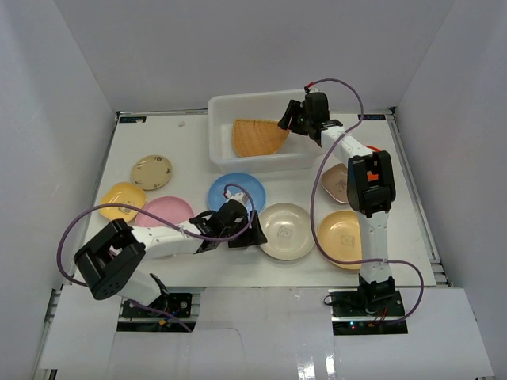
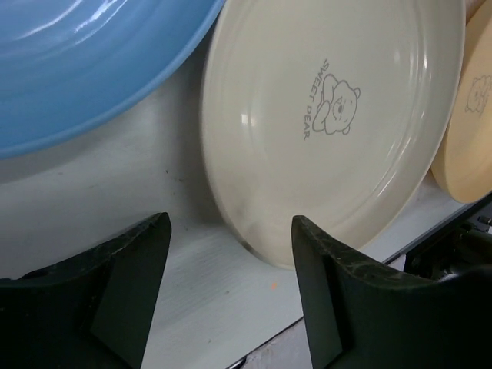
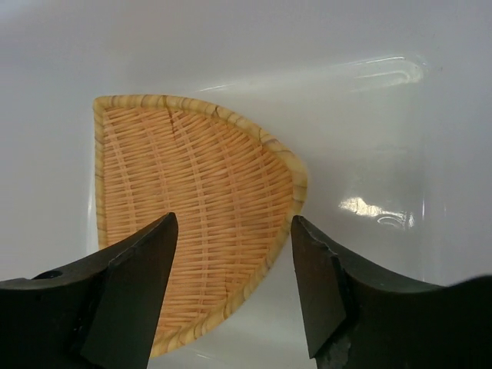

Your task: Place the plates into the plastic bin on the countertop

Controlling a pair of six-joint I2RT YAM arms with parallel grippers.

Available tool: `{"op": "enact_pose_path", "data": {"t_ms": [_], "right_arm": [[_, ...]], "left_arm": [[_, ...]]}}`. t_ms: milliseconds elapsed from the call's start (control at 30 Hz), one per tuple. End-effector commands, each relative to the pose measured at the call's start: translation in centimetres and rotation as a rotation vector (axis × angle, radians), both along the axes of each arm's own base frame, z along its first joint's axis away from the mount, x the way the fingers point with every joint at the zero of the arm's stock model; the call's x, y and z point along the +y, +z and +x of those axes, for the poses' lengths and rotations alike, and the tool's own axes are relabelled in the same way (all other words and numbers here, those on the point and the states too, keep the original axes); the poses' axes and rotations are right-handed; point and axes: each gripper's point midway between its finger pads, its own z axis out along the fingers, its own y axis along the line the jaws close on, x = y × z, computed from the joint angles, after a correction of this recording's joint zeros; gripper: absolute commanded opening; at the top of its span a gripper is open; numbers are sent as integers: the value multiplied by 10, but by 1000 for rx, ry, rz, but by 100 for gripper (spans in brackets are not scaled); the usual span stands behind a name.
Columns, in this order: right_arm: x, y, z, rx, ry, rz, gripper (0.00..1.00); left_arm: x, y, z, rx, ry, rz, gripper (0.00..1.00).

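The white plastic bin (image 1: 238, 97) stands at the back of the countertop (image 1: 190, 142). The fan-shaped wicker tray (image 1: 257, 138) lies inside it. My right gripper (image 1: 287, 120) hovers open over the bin's right part; in the right wrist view the gripper (image 3: 234, 231) is empty above the tray (image 3: 192, 207). My left gripper (image 1: 258, 230) is open and low on the table between the blue plate (image 1: 236, 192) and the cream plate (image 1: 287, 231). In the left wrist view the gripper (image 2: 231, 231) is empty, with the cream plate's (image 2: 330, 115) rim just ahead and the blue plate (image 2: 84, 61) at upper left.
A beige dotted plate (image 1: 151, 172), a yellow plate (image 1: 123, 200) and a pink plate (image 1: 166, 212) lie at left. A peach plate (image 1: 342, 237) and a brownish plate (image 1: 335, 184), partly behind the right arm, lie at right. Enclosure walls surround the table.
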Motion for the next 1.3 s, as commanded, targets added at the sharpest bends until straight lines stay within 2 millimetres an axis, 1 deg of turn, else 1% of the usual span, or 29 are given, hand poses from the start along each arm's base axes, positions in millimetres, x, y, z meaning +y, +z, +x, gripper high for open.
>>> {"op": "enact_pose_path", "data": {"t_ms": [0,67,100,133,167,200,233,267,300,333,367,400,433,467,500,533,600,633,700,800,833,867,967,1000,1033,1067,1133,1200,1267], "right_arm": [[5,79,3,-156,36,20,68],[0,91,-2,-170,36,-2,72],[-3,110,-9,-195,35,1,75],[-5,101,-19,-169,38,-9,77],[-8,103,-25,-173,38,-9,79],[-11,128,-39,-210,42,14,79],[-15,98,-56,-148,45,3,79],[-16,105,-64,-181,48,27,79],[-19,127,-81,-218,47,59,76],[-24,93,-101,-151,51,50,74],[-25,92,-114,-152,61,66,72],[-26,109,-127,-198,68,94,71],[-28,102,-137,-186,76,96,67],[-30,91,-155,-162,95,94,65],[-29,84,-166,-148,110,89,61],[-28,77,-174,-144,130,72,54],[-21,57,-198,-115,181,37,49],[-21,48,-205,-98,201,1,49],[-13,36,-217,-70,247,-17,49],[2,32,-223,-58,312,-8,54],[6,30,-224,-55,325,-13,58],[10,22,-225,-41,334,-26,60],[33,14,-230,-33,385,-28,65],[42,2,-234,-5,400,-29,65],[48,0,-233,1,407,-24,65],[54,-12,-233,25,415,-24,65],[67,-21,-237,44,430,-22,65],[77,-31,-238,60,436,-22,63],[82,-40,-237,73,429,-29,60]], "left_arm": [[-9,8,12,-54,27,8,73],[-10,4,12,-51,27,17,67],[-12,3,12,-53,25,14,65],[-12,2,12,-53,25,18,62],[-11,1,12,-52,30,21,59],[-10,-2,11,-47,30,29,54],[-9,-3,11,-50,34,35,50],[-7,-5,11,-52,37,41,45],[-6,-5,11,-55,37,45,33],[-3,-6,12,-63,46,54,28],[-1,-6,11,-65,47,61,22],[3,-4,11,-74,52,60,16],[5,-3,11,-77,55,63,8],[9,-2,11,-83,61,73,4],[10,6,10,-100,60,61,0],[12,11,10,-109,60,61,0],[18,20,8,-129,53,64,0],[18,36,8,-156,53,32,0],[26,49,5,-174,60,30,0],[40,85,4,-235,94,-7,0],[45,95,4,-253,106,-14,0],[53,115,3,-283,123,-32,0],[74,154,8,-361,193,-34,0],[82,173,9,-397,221,-58,0],[92,184,13,-431,262,-48,0],[99,198,13,-455,281,-49,0],[115,216,16,-502,340,-48,0],[123,234,18,-536,361,-47,0],[132,245,23,-574,396,-22,0]]}}
